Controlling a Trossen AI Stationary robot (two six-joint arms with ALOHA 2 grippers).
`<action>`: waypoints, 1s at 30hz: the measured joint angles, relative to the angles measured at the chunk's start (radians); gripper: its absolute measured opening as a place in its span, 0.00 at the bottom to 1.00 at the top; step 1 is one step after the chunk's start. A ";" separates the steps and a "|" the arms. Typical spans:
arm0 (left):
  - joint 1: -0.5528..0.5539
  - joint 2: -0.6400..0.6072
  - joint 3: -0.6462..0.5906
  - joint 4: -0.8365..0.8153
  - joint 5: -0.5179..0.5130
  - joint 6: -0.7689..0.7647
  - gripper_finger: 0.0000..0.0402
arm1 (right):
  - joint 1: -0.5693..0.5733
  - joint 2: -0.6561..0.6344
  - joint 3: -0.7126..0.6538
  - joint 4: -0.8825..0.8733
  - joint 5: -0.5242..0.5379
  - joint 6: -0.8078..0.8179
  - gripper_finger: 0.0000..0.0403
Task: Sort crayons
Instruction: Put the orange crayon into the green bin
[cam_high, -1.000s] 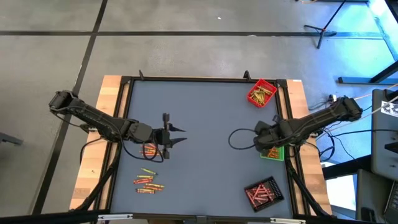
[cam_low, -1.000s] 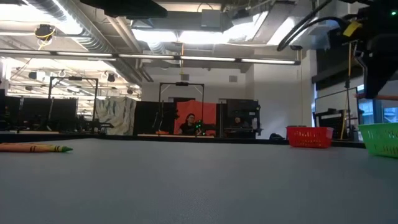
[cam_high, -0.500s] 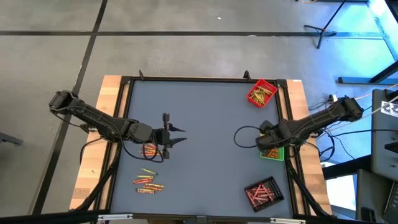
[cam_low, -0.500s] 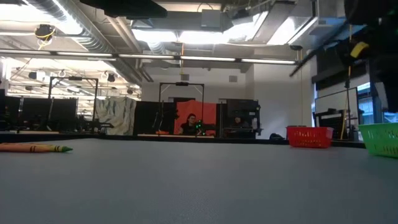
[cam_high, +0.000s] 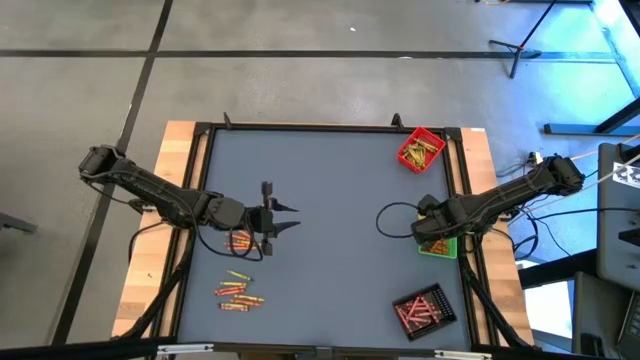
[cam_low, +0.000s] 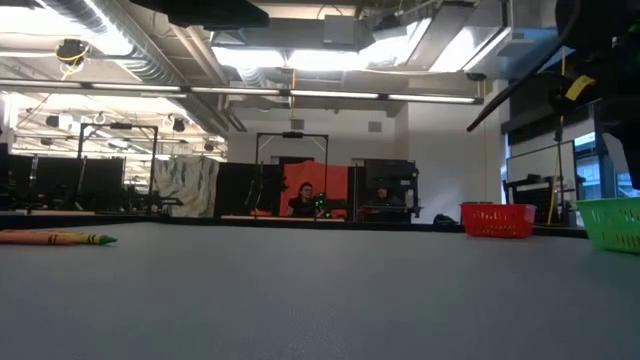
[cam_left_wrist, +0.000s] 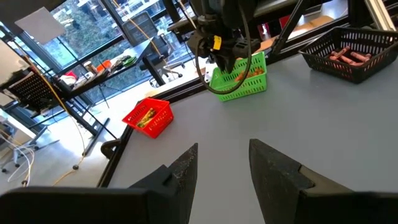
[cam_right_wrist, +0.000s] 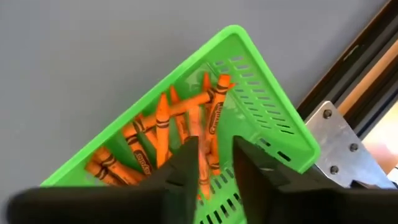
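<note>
- The right pincer (cam_right_wrist: 209, 163) is poised directly above the green basket (cam_right_wrist: 264, 106) near the worktop's right edge, its fingers parted narrowly with an orange crayon (cam_right_wrist: 202, 167) between them; whether that crayon is gripped or already let go cannot be told.
- Orange crayons (cam_right_wrist: 158, 134) are heaped in that basket, evidently grouped by colour; yellowish ones are held in the red basket (cam_high: 420, 149), reddish ones in the black basket (cam_high: 424, 309).
- The left pincer (cam_high: 283, 221) is held partly open and empty over the grey worktop (cam_high: 330, 270), just beside unsorted crayons (cam_high: 238, 290) near its left edge.
- Beyond the worktop, an open workshop with desks, racks and seated people is seen.
</note>
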 joint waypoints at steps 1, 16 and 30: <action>0.000 0.000 0.000 0.000 0.000 0.000 0.32 | -0.001 0.000 0.000 -0.003 -0.001 -0.002 0.29; 0.000 0.000 0.001 -0.313 -0.011 -0.242 0.32 | 0.000 0.011 0.134 0.565 0.433 -0.494 0.45; 0.134 0.000 0.001 -1.019 0.371 -0.536 0.32 | 0.000 0.183 0.134 1.233 0.367 -1.224 0.45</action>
